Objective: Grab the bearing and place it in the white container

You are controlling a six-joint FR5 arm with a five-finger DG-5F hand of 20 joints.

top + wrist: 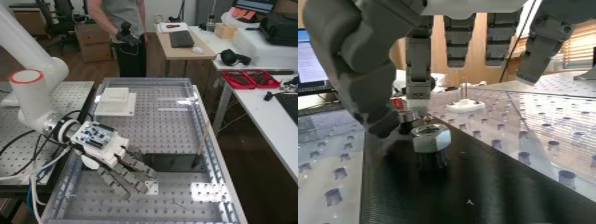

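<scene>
In the high view, the hand (124,172) hangs over the bench beside the left end of the black strip (176,162), fingers extended. The wrist view has the hand (418,65) open, its thumb beside a small round silvery piece (408,116) that looks like the bearing; whether they touch I cannot tell. Close by, a larger hexagonal metal piece (431,138) stands upright on the black strip (471,185). A white squarish block on a flat base (116,103), apparently the white container, sits farther up the bench in the high view.
A small white plate (151,187) lies by the fingertips; a white base with upright pins (465,105) stands beyond the metal pieces. A thin stick with a dark end (197,156) leans near the right rail. Red trays (249,79) are on the side table.
</scene>
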